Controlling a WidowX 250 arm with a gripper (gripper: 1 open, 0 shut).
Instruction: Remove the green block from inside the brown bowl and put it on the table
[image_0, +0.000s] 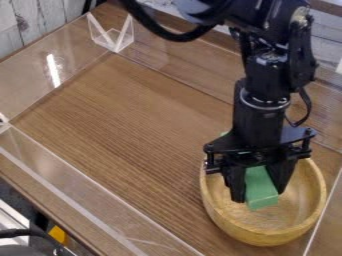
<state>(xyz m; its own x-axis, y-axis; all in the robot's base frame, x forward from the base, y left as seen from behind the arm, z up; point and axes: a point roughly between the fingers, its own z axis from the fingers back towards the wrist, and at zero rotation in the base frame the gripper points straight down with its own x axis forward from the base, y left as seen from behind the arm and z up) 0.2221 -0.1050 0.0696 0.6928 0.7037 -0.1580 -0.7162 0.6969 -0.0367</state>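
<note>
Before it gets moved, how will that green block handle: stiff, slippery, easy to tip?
The green block looks straight-edged and unbent, so it's probably stiff. Its flat faces suggest it would slide rather than roll. Being long and narrow, it might tilt if gripped off-centre.

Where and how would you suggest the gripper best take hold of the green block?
I would pinch the green block from above across its long sides, near the middle: it is a narrow bar, and the bowl's rim surrounds it.

One bowl (274, 222), one green block (262, 188), one arm (261, 85), one table (127, 125), one clear V-shaped piece (112, 33).
</note>
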